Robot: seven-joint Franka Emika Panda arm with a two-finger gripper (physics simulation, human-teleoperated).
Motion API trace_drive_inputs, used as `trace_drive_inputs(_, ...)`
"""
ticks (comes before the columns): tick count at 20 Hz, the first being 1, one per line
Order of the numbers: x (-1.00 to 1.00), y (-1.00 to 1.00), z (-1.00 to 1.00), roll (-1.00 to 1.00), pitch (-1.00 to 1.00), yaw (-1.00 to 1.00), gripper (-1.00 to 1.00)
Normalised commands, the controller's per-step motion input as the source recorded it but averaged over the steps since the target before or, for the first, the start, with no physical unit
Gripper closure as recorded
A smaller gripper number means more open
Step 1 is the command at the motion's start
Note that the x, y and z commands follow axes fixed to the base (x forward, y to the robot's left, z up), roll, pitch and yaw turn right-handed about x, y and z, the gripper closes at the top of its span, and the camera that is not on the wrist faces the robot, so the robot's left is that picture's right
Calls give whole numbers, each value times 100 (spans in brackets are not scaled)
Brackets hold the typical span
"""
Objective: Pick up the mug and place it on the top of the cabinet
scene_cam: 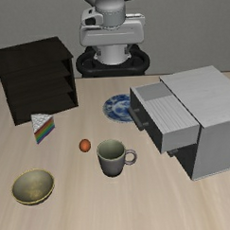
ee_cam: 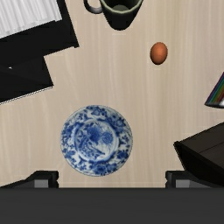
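Mug (scene_cam: pixel 114 157): grey-green, upright on the table (scene_cam: pixel 88 211), handle toward the exterior view's right; nothing grips it.
Jaws: released, fingertips spread wide with nothing between them; they hang above the plate, well apart from the mug.
Orange ball (scene_cam: pixel 84 145): small, on the table just beside the mug, on the exterior view's left of it.
Plate (ee_cam: pixel 96 140): blue-and-white pattern, flat on the table, under the jaws.
Grey cabinet (scene_cam: pixel 203 99): on the exterior view's right, one drawer pulled open, nothing on its top.
Dark cabinet (scene_cam: pixel 35 73): on the exterior view's left, nothing on its top; the task does not say which cabinet is meant.
Striped wedge (scene_cam: pixel 42 127): on the table near the dark cabinet.
Bowl (scene_cam: pixel 33 187): olive, on the table, well apart from the mug.
Progress: by my judgement, no step is done. Left to do: reach the mug, close on it, lift it, carry it to a cabinet top, set it down.
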Motion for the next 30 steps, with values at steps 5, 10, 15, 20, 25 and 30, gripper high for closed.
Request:
trace_drive_inputs(5, 100, 0, 0, 0, 0, 0, -100)
trace_drive_inputs(10, 100, 0, 0, 0, 0, 0, -100)
trace_drive_inputs(15, 100, 0, 0, 0, 0, 0, -100)
trace_drive_inputs(20, 100, 0, 0, 0, 0, 0, -100)
trace_drive_inputs(25, 20, -80, 0, 0, 0, 0, -100)
trace_drive_inputs(30, 0, -20, -80, 0, 0, 0, -100)
